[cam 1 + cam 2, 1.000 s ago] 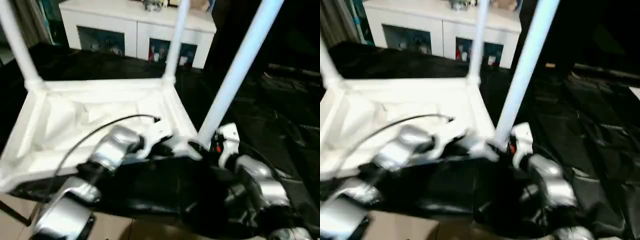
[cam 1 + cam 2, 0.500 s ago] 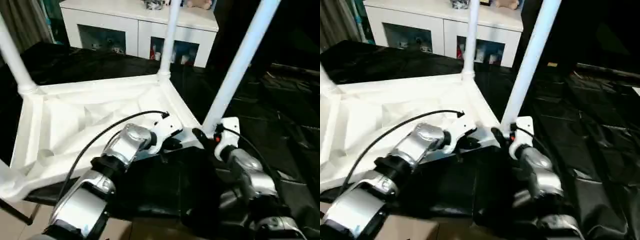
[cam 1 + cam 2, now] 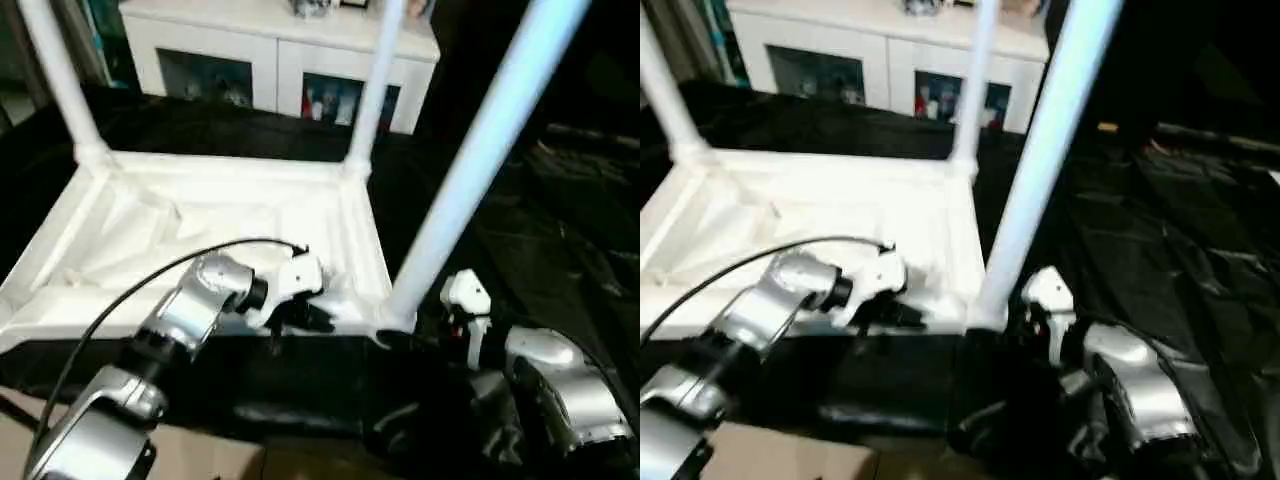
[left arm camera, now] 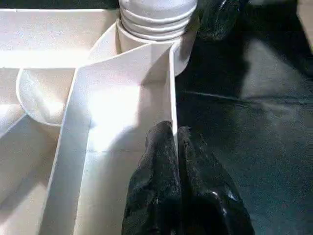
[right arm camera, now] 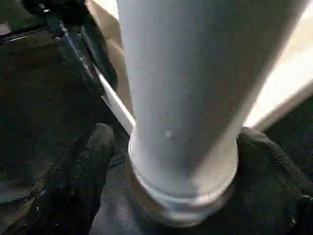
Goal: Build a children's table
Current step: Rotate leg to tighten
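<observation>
Left gripper (image 4: 177,147) pinched on table top (image 3: 200,215) rim, right gripper (image 5: 171,161) spread wide around near leg (image 3: 470,170) base

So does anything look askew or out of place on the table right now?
Nothing clearly stands out. The table top lies underside up with three legs in view, all standing in corner sockets. The near leg seems to lean slightly, possibly just camera perspective.
</observation>
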{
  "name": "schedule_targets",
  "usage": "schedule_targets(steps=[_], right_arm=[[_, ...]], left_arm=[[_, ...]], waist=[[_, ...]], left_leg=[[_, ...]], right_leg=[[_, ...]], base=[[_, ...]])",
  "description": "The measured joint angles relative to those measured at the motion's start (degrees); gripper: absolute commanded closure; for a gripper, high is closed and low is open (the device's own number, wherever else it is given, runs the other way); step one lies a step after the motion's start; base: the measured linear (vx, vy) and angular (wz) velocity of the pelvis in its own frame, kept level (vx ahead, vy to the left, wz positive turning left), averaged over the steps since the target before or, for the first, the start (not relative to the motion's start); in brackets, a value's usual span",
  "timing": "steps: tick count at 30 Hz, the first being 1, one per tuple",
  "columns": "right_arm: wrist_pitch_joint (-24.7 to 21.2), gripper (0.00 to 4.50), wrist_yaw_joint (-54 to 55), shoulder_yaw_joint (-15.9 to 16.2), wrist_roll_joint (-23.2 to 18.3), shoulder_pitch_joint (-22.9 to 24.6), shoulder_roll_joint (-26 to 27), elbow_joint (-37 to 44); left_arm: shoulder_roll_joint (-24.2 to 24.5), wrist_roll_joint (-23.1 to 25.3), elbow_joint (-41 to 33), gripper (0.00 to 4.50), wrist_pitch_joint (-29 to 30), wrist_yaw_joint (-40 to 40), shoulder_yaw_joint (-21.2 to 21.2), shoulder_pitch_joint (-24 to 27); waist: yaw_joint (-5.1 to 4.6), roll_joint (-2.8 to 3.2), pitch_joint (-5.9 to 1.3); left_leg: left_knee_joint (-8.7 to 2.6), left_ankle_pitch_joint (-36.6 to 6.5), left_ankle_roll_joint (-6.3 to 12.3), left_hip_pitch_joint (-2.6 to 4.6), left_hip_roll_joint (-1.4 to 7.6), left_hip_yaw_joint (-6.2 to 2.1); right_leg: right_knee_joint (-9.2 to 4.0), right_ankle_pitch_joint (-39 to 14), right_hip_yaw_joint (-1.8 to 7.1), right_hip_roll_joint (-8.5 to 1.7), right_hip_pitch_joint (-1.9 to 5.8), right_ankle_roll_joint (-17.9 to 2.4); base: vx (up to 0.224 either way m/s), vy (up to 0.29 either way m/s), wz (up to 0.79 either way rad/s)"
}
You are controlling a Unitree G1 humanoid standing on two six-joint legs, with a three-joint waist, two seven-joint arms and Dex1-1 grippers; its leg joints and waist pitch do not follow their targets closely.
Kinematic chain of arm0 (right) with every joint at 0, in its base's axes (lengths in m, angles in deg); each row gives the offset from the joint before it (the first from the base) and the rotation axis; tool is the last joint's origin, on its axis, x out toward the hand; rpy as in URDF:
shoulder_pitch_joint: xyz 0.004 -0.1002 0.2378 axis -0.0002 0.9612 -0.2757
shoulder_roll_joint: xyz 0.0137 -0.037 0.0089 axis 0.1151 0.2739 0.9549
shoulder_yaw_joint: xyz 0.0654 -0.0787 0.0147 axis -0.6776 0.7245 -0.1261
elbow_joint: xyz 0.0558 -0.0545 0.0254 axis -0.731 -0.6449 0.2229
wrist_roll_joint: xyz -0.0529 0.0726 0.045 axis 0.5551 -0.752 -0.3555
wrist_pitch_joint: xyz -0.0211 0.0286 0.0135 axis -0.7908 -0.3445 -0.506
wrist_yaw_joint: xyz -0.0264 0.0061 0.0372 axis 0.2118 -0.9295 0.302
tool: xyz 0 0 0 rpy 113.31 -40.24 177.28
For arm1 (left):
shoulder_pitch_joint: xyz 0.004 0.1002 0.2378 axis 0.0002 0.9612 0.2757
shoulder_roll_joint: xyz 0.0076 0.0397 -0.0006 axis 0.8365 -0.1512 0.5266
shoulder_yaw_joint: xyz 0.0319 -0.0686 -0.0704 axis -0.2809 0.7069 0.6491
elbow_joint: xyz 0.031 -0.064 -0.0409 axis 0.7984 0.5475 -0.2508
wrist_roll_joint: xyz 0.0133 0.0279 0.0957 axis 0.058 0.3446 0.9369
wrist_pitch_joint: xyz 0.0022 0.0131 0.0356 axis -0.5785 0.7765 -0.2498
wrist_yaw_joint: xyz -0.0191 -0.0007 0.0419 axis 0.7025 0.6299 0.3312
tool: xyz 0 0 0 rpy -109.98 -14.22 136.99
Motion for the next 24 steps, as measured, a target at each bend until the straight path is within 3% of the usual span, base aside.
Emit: schedule_targets(steps=[5,17,24], right_arm=[[-0.6,0.72,-0.9,0.2,-1.9,0.0,0.9,0.3],[-2.9,1.79,-1.7,-0.2,-3.0,-0.3,1.4,0.2],[-2.9,1.87,-1.7,-0.1,-2.9,-0.3,1.4,0.1]], left_arm=[[1.0,-0.2,-2.2,4.50,0.2,0.9,0.0,1.2],[1.5,-0.4,-3.5,4.50,1.2,2.0,0.0,1.8],[1.5,-0.4,-3.5,4.50,1.3,1.7,0.0,1.9]], waist=[[-0.06,-0.03,0.02],[0.06,-0.08,0.02],[0.05,-0.12,0.00]], left_leg=[[-0.01,0.0,0.00,0.00,0.00,0.01],[-0.01,0.0,0.00,0.01,0.00,0.01],[-0.01,0.0,0.00,0.02,0.00,0.01]], right_leg=[[0.01,0.0,0.00,0.00,-0.01,0.0],[0.02,-0.1,0.00,0.00,0.00,0.0],[0.03,-0.1,0.00,0.00,0.01,0.0]], base=[[0.000,0.000,0.00],[0.000,0.000,0.00],[0.000,0.000,0.00]])
